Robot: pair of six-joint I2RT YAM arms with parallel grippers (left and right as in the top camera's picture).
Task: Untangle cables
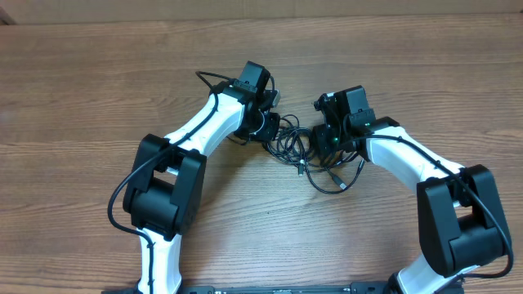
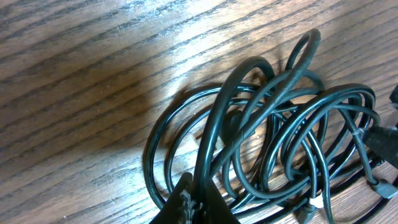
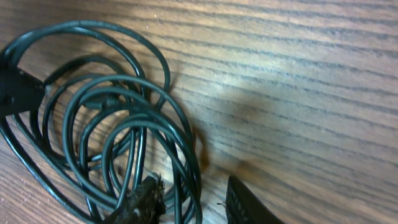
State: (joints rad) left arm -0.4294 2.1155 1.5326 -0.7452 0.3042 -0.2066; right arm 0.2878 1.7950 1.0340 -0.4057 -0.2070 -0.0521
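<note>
Pressed together at the left claw (image 2: 189, 198), apparently pinching one strand of the cables (image 2: 280, 130) right at the tip. Partly open at the right claw (image 3: 191, 194), gripping nothing, with several loops passing between and just beside its fingers (image 3: 144, 202). Lying as one bundle on the wood surface (image 1: 98, 73), between the two claws, with one long loop trailing out toward the right arm (image 1: 409, 155).

Risks, judged from this:
- Pulling with the left claw alone is likely to drag the whole bundle along rather than free a strand, for want of any hold on the far side.
- Closing the right claw where it hangs is likely to catch two or three loops at once instead of one, tightening the knot.
- Lifting fast is likely to cinch the crossings visible in the left wrist view, or to jam a plug end (image 2: 382, 140) inside a coil.
- Pinching so near the tip is likely to let a thin, slick strand slip out under load.

Counted: two arms, two claws, one tangle. Impossible to number the separate cords, with too many overlapping coils; more than one, judging by the ends. Two or three plug ends showing at the right edge of the left wrist view. Possibly one more at the end of the trailing loop in the overhead view, too small to be sure.
</note>
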